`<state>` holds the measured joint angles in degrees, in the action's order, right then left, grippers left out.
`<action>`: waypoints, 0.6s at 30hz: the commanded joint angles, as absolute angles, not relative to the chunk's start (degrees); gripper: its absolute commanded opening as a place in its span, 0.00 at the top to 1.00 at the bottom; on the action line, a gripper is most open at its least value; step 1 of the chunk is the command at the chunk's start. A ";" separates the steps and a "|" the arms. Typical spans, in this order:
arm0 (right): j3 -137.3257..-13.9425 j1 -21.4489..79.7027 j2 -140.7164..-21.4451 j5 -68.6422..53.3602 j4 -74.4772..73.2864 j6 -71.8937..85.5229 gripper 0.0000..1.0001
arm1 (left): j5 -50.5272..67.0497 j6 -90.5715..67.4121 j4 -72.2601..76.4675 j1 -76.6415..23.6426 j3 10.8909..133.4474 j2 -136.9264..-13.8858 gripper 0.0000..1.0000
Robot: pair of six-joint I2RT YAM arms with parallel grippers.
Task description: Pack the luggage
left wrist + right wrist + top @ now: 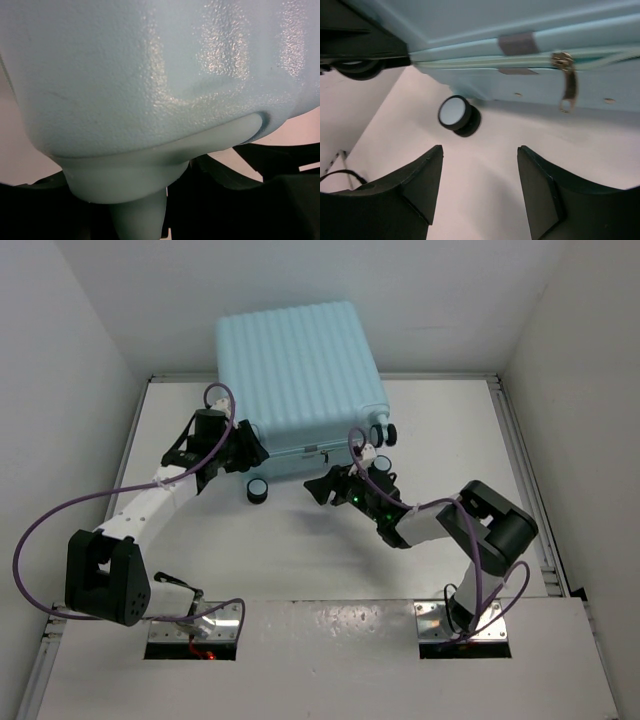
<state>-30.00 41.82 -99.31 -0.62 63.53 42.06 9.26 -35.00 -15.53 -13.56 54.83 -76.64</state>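
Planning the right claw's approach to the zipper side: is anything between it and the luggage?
Nothing visible does. The right claw, open, faces the luggage across bare tabletop; its wheel sits off to one side of that line.

The closed luggage [300, 380] lies upper centre on the white table [300, 560]. The left gripper [246, 452] is at its lower-left corner, and the right gripper [318, 487] sits just below its lower edge, right of a wheel [258, 491].

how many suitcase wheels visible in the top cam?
2 clearly visible on the luggage: near wheel beside the left gripper, far wheel at the opposite corner. More may be hidden under the shell or behind that gripper.
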 commanded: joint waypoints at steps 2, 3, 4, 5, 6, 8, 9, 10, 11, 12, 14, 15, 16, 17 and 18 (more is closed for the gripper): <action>-28.39 41.57 -96.42 5.35 63.72 38.33 0.38 | 18.19 -31.29 -11.43 -17.84 52.38 -80.51 0.80; -28.39 41.57 -96.50 6.23 63.46 37.80 0.38 | 18.19 -31.29 -11.43 -17.84 52.38 -80.51 0.80; -28.39 41.31 -96.76 8.24 63.46 36.84 0.38 | 18.19 -31.29 -11.43 -17.84 52.38 -80.51 0.80; -28.91 41.48 -97.12 8.52 63.28 36.39 0.37 | 18.19 -31.29 -11.43 -17.84 52.38 -80.51 0.80; -29.09 41.22 -97.82 8.96 63.98 35.95 0.37 | 18.19 -31.29 -11.43 -17.84 52.38 -80.51 0.80; -30.23 41.22 -98.61 8.96 64.25 35.33 0.37 | 18.19 -31.29 -11.43 -17.84 52.38 -80.51 0.80; -30.41 41.22 -98.96 8.88 64.25 35.25 0.37 | 18.19 -31.29 -11.43 -17.84 52.38 -80.51 0.80; -30.85 40.61 -99.57 9.14 64.34 35.85 0.37 | 18.19 -31.29 -11.43 -17.84 52.38 -80.51 0.80; -31.11 40.61 -100.02 9.23 64.16 35.86 0.37 | 18.19 -31.29 -11.43 -17.84 52.38 -80.51 0.80; -31.64 40.61 -100.28 9.23 63.90 35.95 0.37 | 18.19 -31.29 -11.43 -17.84 52.38 -80.51 0.80; -32.17 39.73 -101.16 8.79 63.90 36.12 0.37 | 18.19 -31.29 -11.43 -17.84 52.90 -81.04 0.80; -32.78 39.47 -101.42 8.70 63.72 36.12 0.37 | 18.19 -31.29 -11.43 -17.84 52.91 -81.04 0.80; -32.78 39.11 -101.77 8.70 63.89 36.12 0.37 | 18.19 -31.29 -11.43 -17.84 52.91 -81.04 0.80; -32.96 38.85 -102.04 8.61 64.07 35.86 0.37 | 18.19 -31.29 -11.43 -17.84 52.91 -81.56 0.80; -33.39 38.76 -102.22 8.53 64.16 35.77 0.37 | 18.19 -31.29 -11.43 -17.84 52.91 -81.56 0.80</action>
